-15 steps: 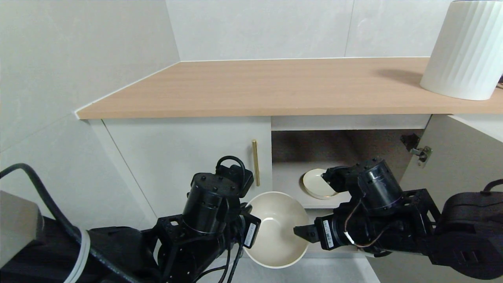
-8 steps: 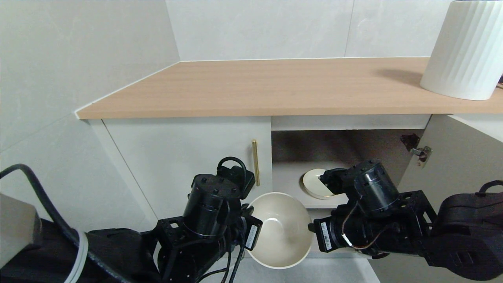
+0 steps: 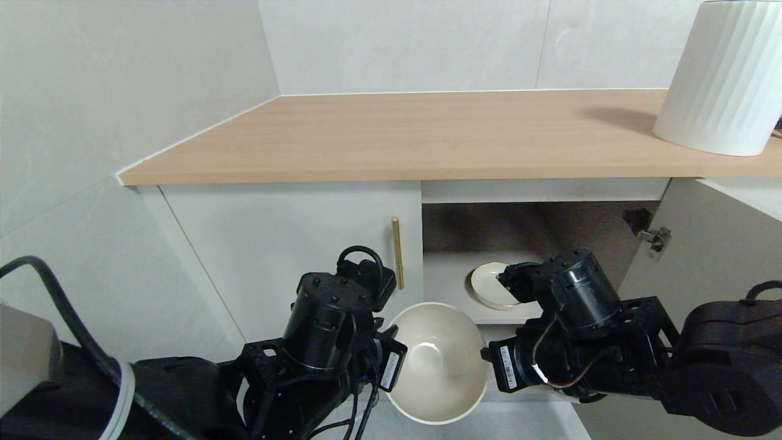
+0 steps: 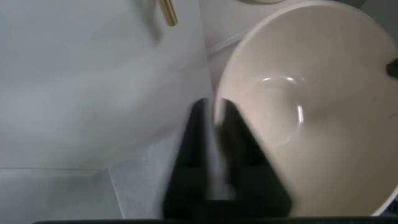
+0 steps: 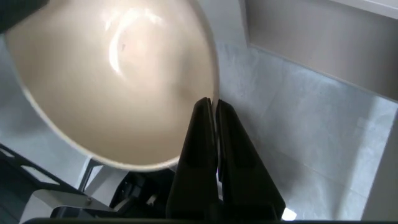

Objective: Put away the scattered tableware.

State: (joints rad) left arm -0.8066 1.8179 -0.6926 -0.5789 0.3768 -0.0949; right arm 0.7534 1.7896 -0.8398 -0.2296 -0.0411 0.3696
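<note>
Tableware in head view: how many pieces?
2. A bowl held by the right gripper, the left gripper letting go, before the cabinet; a small plate on its shelf. More may hide inside.

a large cream bowl, glossy inside, hangs in the air just in front of the open cabinet, tilted so its hollow faces up and outward. the left claw is opening around its left rim and the right claw pinches the opposite rim. behind the bowl, a small cream plate with a thin gold edge lies flat on the cabinet shelf, close to the shelf's front edge.
</note>
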